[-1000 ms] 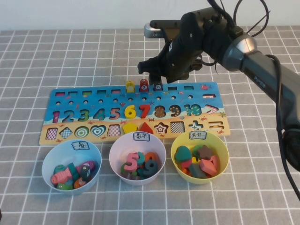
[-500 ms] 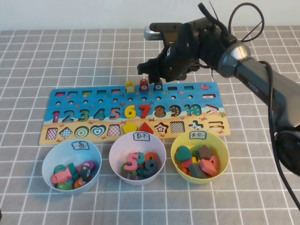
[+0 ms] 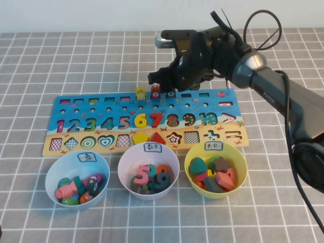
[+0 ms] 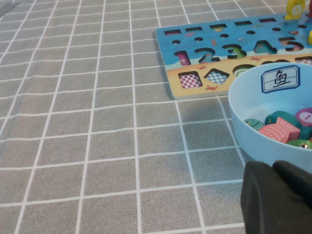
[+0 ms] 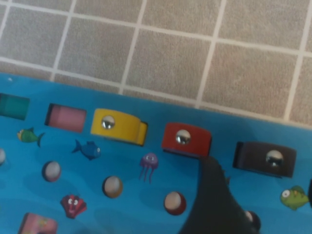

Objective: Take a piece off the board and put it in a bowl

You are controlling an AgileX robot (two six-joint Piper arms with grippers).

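The dark fish peg (image 3: 171, 93) stands at the far edge of the blue board (image 3: 76, 101), beside the red peg (image 3: 155, 91) and the yellow peg (image 3: 140, 92). My right gripper (image 3: 163, 82) hovers just above these pegs, open and empty. In the right wrist view one finger (image 5: 214, 195) reaches down between the red peg (image 5: 186, 139) and the dark peg (image 5: 264, 158). The pale blue bowl (image 3: 50, 174) sits in front of the board at the left and holds several fish pieces. My left gripper (image 4: 275, 200) is shut and empty, next to that bowl (image 4: 253, 141).
A pink-white bowl (image 3: 124, 164) with number pieces and a yellow bowl (image 3: 190, 162) with shape pieces stand in front of the board. Grey checked cloth (image 3: 76, 55) covers the table. The right arm (image 3: 273, 86) crosses above the board's right end.
My right gripper has come down a little toward the pegs at the board's far edge. The pegs, bowls and left gripper have not moved.
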